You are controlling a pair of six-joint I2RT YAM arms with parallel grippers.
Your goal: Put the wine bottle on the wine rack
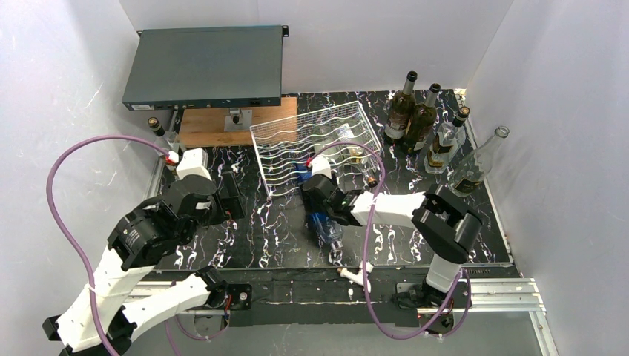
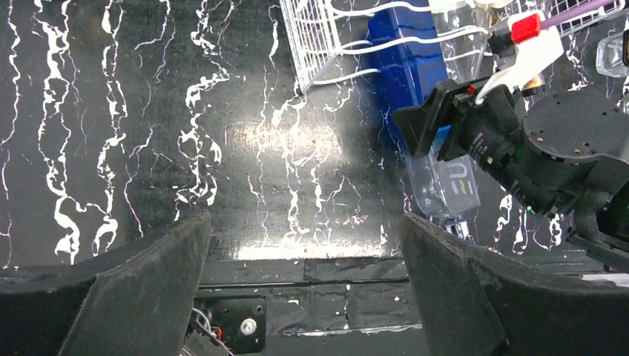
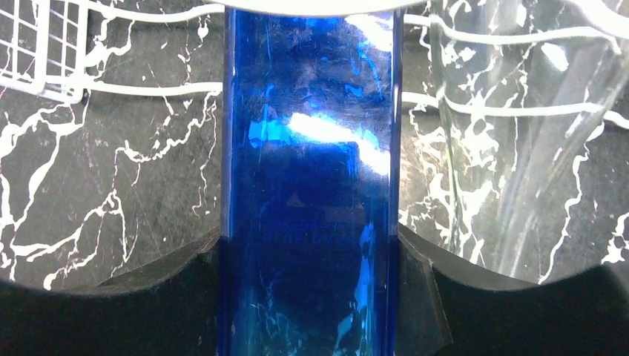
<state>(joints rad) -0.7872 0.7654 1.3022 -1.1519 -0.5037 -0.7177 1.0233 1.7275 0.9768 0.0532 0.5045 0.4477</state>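
Observation:
The wine bottle is blue glass (image 3: 311, 185) and is held low over the black marbled table. Its far end reaches into the front of the white wire wine rack (image 1: 315, 144); its near end (image 1: 326, 228) points at the table's front edge. My right gripper (image 3: 311, 297) is shut on the bottle's body, a finger pressed on each side. It also shows in the top view (image 1: 320, 194) and the left wrist view (image 2: 445, 119), with the bottle (image 2: 412, 67) under the rack's upper wires (image 2: 319, 33). My left gripper (image 2: 305, 274) (image 1: 226, 196) is open and empty over the table, left of the rack.
A clear bottle (image 3: 512, 148) lies in the rack beside the blue one. Several upright bottles (image 1: 419, 122) stand at the back right. A dark grey flat box (image 1: 204, 67) sits on a wooden board (image 1: 215, 126) at the back left. A small object (image 1: 354, 274) lies at the front edge.

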